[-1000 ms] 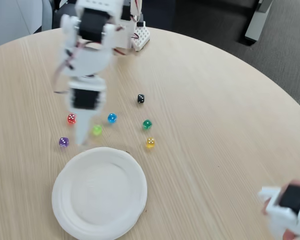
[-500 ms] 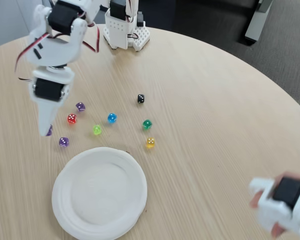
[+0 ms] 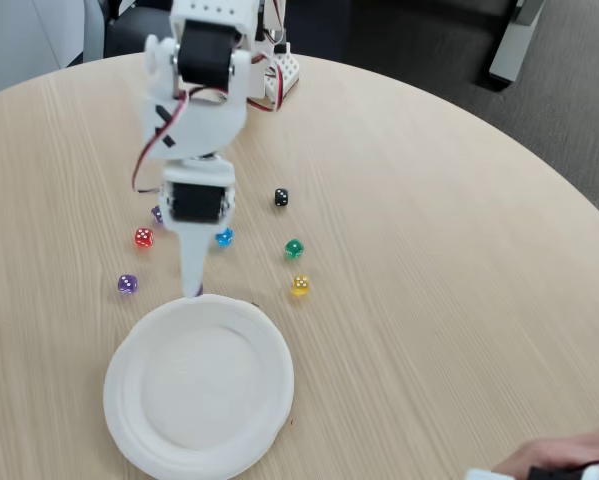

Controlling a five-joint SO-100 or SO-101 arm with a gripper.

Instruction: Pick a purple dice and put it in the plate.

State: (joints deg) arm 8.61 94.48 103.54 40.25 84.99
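Round light-wood table point(image 3: 429, 250) fills the fixed view, dark floor behind it. White SO-100-type arm point(image 3: 204, 90) w/ red/black wires reaches in from the top; base sits at the far table edge. Large round plain white disposable plate point(image 3: 139, 420) near the front-left, nothing in it. White two-finger gripper point(image 3: 192, 285) points down at a slant, tip just above the plate's far rim; fingers look pressed together into one narrow point, but can't tell for sure if anything's pinched between them. Dice scattered beyond the plate: tiny translucent purple dice point(image 3: 127, 284) w/ white pips left of the gripper tip, apart from plate and gripper; second purple die point(image 3: 157, 213) half hidden behind the arm; red die point(image 3: 143, 238), blue die point(image 3: 224, 237), green die point(image 3: 294, 248), yellow die point(image 3: 300, 286), black die point(image 3: 281, 198). Part of a person's hand point(image 3: 559, 458) at bottom-right edge.
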